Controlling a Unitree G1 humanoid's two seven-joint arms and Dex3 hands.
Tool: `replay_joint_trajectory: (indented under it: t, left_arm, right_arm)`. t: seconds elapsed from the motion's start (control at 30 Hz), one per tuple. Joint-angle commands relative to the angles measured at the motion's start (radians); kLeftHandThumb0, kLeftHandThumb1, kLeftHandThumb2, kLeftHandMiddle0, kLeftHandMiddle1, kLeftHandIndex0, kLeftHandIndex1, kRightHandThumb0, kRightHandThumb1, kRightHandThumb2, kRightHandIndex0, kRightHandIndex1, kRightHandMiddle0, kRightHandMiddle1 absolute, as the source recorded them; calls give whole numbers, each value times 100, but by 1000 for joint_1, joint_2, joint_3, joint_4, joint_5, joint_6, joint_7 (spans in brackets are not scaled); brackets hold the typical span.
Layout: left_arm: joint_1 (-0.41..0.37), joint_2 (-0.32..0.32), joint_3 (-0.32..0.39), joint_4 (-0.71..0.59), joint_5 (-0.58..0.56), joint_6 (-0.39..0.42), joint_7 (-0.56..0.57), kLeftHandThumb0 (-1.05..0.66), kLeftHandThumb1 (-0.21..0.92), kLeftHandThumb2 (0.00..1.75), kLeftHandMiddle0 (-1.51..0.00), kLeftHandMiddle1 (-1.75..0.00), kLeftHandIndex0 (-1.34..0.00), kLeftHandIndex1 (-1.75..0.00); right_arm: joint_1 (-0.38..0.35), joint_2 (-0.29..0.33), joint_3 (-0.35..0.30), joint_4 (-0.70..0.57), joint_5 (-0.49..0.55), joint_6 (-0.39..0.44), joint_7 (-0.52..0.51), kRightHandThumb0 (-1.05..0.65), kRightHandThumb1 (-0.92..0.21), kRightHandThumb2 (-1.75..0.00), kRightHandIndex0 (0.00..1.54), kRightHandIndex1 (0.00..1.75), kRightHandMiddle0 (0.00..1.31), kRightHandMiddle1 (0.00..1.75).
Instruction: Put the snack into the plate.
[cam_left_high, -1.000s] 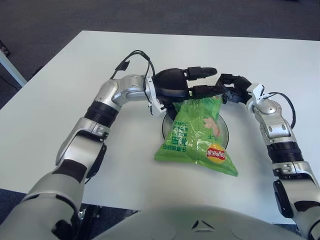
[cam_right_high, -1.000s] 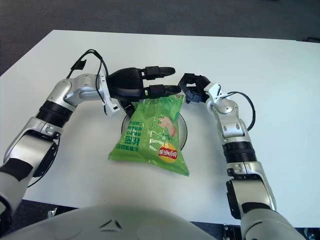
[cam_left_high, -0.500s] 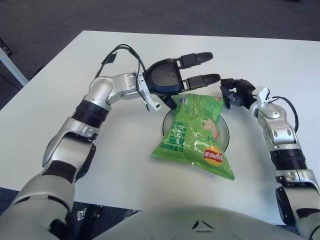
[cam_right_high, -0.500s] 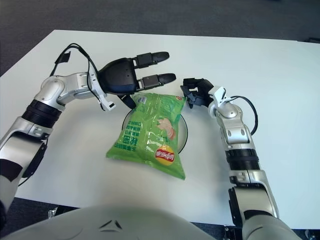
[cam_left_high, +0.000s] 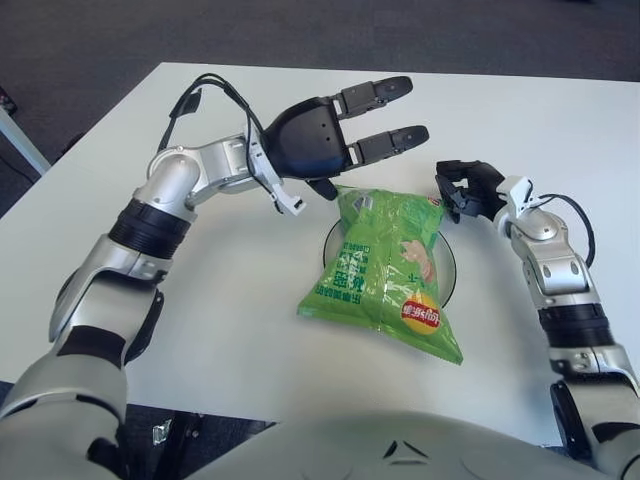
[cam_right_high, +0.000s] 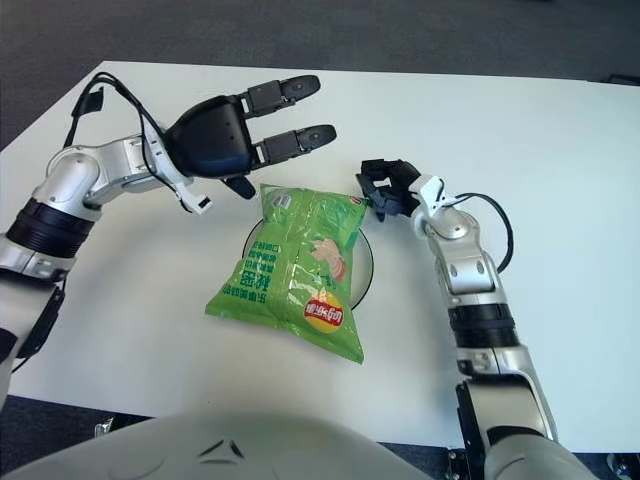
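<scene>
Left eye view: white table (cam_left_high: 520, 110), dark carpet (cam_left_high: 90, 40).

Head stereo pair, looking down, same table (cam_left_high: 250, 330).

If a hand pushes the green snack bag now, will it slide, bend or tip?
The snack bag looks puffed and probably light, so it would likely slide easily. It overhangs the plate toward the robot, so it might tip off. Its glossy film probably crumples.
</scene>
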Motion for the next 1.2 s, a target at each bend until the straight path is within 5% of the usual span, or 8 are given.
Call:
replay_joint_trajectory:
  t: [0.0,0.37,0.5,0.77,0.93,1.17]
  left_arm:
    - [27,38,20,-22,-56,28,-52,1,46,137,0,0,0,0]
    - [47,75,57,-80,-107,139,-166,4,52,141,0,0,-1,-1]
    - [65,87,87,-80,-123,183,-170,3,55,140,0,0,0,-17]
    - [97,17,120,-6,-232,324,-209,-2,62,133,0,0,0,-30]
    - [122,-67,161,146,-446,350,-217,-28,67,106,-19,-11,0,-52]
    - [150,-180,228,181,-811,435,-373,-44,69,94,-22,-67,0,-100]
  right_arm:
    - [54,14,24,103,-24,24,3,-57,-91,-80,126,175,89,175]
    - [55,17,12,126,-3,-9,14,-55,-92,-84,125,175,85,175]
    - [54,17,11,133,2,-16,14,-54,-92,-84,125,175,84,175]
    - [52,17,10,142,4,-24,13,-54,-92,-85,123,175,82,175]
    - [51,20,3,161,5,-45,6,-53,-92,-83,122,175,81,175]
    - [52,25,-8,173,2,-65,-10,-53,-92,-83,122,175,81,175]
